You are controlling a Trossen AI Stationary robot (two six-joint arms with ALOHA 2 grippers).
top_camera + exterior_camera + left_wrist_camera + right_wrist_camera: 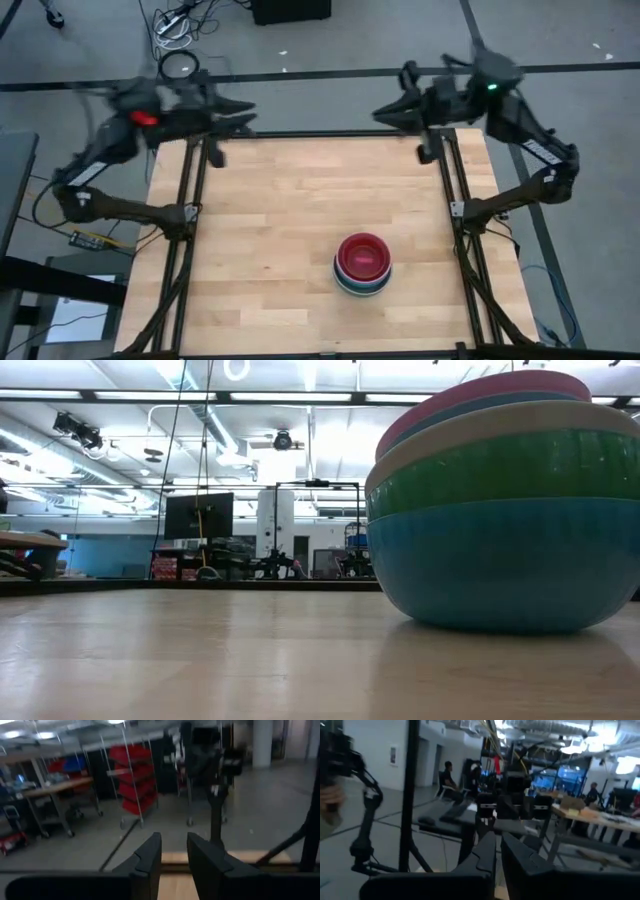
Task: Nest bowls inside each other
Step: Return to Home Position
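Observation:
The bowls stand nested in one stack (362, 265) at the right of the table's near half. A red bowl (362, 255) is innermost, and the outer teal-blue bowl (500, 565) rests by its base on the wood. In the low view green, pale and pink rims show above it. My left gripper (248, 115) hovers at the table's far left corner, open, with nothing between its fingers (174, 837). My right gripper (382, 112) hovers at the far right corner, pointing level, shut and holding nothing (498, 836).
The wooden tabletop (300, 220) has black frame rails (185, 230) along its left and right sides. Cables and a black ring (180, 65) lie on the floor behind the table. Beyond the table are red shelves (132, 775) and people (447, 777).

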